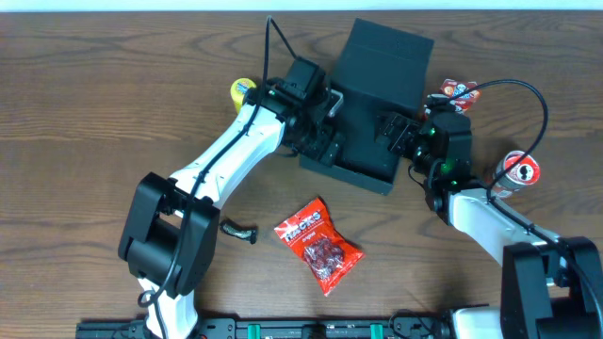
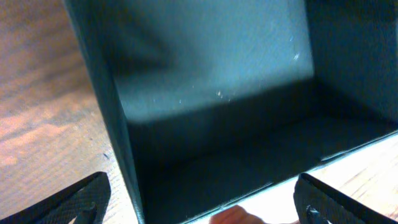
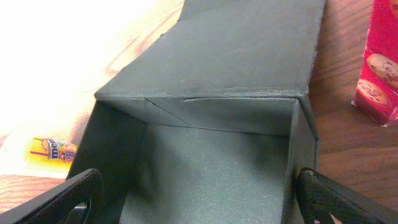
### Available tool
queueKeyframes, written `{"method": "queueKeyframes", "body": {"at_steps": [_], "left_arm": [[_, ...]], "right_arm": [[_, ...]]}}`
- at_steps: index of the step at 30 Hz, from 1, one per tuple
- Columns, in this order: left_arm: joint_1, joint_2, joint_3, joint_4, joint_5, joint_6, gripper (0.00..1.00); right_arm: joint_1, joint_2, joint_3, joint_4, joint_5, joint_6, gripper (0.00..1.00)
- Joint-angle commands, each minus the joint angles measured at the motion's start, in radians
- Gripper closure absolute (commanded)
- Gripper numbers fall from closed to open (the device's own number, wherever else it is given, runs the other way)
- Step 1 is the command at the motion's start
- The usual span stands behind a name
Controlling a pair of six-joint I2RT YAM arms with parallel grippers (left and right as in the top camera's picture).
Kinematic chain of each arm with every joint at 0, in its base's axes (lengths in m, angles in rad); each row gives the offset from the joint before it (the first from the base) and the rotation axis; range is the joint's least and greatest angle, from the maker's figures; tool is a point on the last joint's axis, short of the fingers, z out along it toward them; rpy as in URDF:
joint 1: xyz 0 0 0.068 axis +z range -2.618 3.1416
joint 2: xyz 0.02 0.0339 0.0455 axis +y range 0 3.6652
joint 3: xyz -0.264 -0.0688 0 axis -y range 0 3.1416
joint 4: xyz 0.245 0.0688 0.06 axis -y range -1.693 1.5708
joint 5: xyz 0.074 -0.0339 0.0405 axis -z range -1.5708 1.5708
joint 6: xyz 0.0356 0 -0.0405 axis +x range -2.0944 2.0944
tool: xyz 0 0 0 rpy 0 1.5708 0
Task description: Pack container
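- Your left hand [image 1: 326,125] and right hand [image 1: 396,133] are both spread wide, pinching nothing.
- The container [image 1: 382,71] sits on the table [image 1: 94,94] between them, mouth up.
- Its flap lid lies back beyond your fingertips, and its long axis runs crosswise to both hands.
- It is matte, dark teal-black and square.

Legible markings, overhead and right wrist views.

(a) Red snack bag [image 1: 318,244], lying on the near middle of the table. One word in bold white capitals runs across its upper end. It seems to begin with T and end in S, but the middle letters are too blurred to read with certainty.

(b) Yellow packet [image 3: 51,152], on the table just left of the container [image 3: 236,56]. It carries the blue lower-case letters "men", and the rest of the word is hidden.

(c) Red carton [image 3: 379,62], at the right edge. It has biscuit pictures, but its lettering is out of view.

(d) Red-and-white can [image 1: 520,169], far right. Its print is too small to read.
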Motion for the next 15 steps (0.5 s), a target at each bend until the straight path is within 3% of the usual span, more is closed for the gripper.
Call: {"method": "queueKeyframes", "body": {"at_steps": [1, 15], "left_arm": [[-0.003, 0.018, -0.036, 0.003, 0.015, 0.017, 0.05], [-0.010, 0.018, -0.051, -0.051, 0.079, -0.030, 0.05]], "right_arm": [[0.013, 0.011, 0.000, 0.006, -0.008, 0.013, 0.01], [0.091, 0.143, 0.097, 0.017, -0.042, 0.013, 0.01]]}}
